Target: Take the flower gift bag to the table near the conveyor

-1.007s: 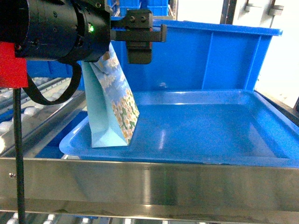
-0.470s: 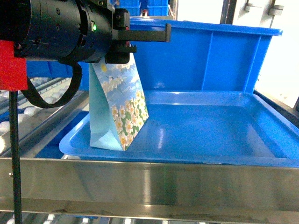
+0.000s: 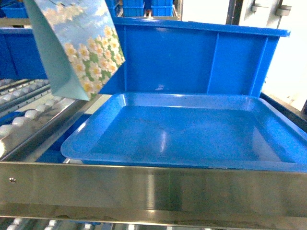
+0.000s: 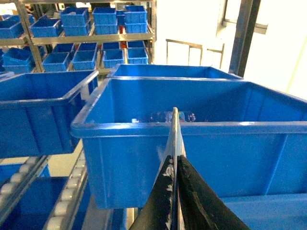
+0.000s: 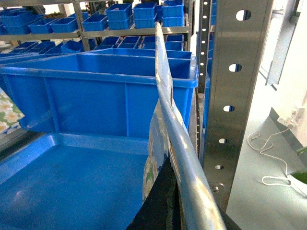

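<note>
Above the conveyor (image 3: 29,120), a pale-blue, daisy-printed gift bag (image 3: 76,48) hangs tilted.

Our left gripper (image 4: 175,201) shows the gift bag's thin pale edge between two matte black fingers, scuffed with pale grey marks, below the blue bin (image 4: 192,143). Our right gripper (image 5: 165,206) shows similar dark, worn fingers.

The blue tray (image 3: 192,136) at centre lies bare, open from above. Behind it the tall blue bin (image 3: 201,57) walls off the back. The steel rail (image 3: 153,184) bars the lower frame; a flower gift bag (image 3: 76,48) hangs upper left over the rollers (image 3: 29,112).
</note>
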